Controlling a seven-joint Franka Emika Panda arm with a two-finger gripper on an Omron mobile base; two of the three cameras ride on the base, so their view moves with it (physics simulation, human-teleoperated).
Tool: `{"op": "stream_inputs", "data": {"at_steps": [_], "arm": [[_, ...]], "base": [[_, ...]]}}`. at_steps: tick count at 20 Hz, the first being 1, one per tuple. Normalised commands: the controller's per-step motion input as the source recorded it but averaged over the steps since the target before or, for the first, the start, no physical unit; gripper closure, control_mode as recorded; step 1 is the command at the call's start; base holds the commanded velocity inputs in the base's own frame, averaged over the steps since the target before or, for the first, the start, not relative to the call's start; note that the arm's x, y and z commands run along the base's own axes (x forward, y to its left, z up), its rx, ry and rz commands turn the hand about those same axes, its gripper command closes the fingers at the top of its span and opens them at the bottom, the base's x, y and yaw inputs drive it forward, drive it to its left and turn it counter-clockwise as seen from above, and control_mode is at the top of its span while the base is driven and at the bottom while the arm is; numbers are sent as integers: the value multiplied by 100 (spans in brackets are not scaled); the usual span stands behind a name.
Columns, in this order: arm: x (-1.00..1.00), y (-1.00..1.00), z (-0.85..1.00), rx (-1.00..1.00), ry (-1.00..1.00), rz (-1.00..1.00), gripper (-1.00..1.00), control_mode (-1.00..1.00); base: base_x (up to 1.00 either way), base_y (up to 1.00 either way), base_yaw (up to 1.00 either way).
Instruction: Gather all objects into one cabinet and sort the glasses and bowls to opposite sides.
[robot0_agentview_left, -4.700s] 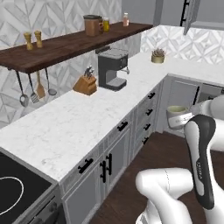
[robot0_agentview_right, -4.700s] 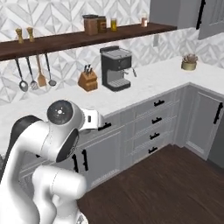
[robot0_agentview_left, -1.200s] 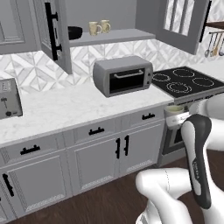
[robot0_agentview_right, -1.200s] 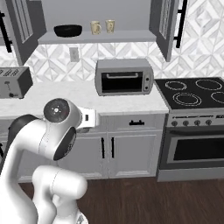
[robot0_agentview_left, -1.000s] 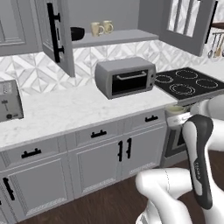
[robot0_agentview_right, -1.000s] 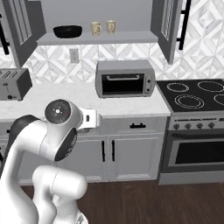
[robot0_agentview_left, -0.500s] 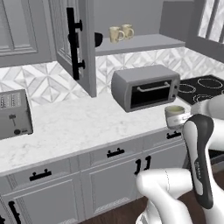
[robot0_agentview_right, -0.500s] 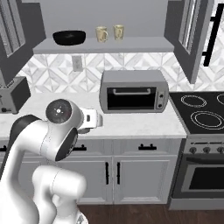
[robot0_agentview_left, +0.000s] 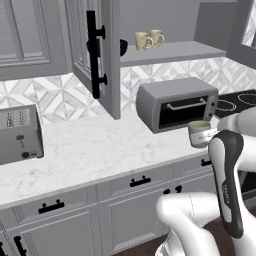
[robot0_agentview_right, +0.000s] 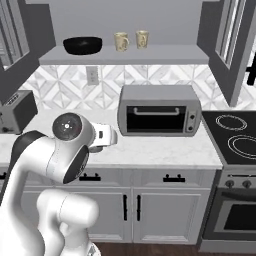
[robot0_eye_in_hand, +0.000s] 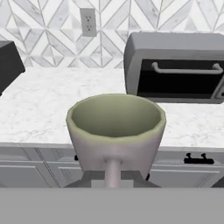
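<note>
Mug (robot0_eye_in_hand: 115, 133) grey-taupe, pale greenish inside, upright; gripper (robot0_eye_in_hand: 113, 175) clamped on its handle.

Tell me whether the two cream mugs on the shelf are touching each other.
Apart. In the right base view the left mug and the right mug stand side by side on the shelf with grey cabinet wall visible between them.

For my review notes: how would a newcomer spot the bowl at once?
Find the open grey upper cabinet above the toaster oven. On its shelf, the black bowl sits at the left end, apart from two cream mugs near the middle. It is wide, shallow, glossy and has no handle.
</note>
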Motion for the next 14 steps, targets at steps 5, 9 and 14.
{"op": "stream_inputs", "data": {"at_steps": [5, 9, 14], "arm": [[0, 0, 0, 0, 0, 0, 100, 100], [0, 0, 0, 0, 0, 0, 100, 100], [0, 0, 0, 0, 0, 0, 100, 100]], "base": [[34, -13, 7], [40, -28, 3], [45, -37, 5]]}}
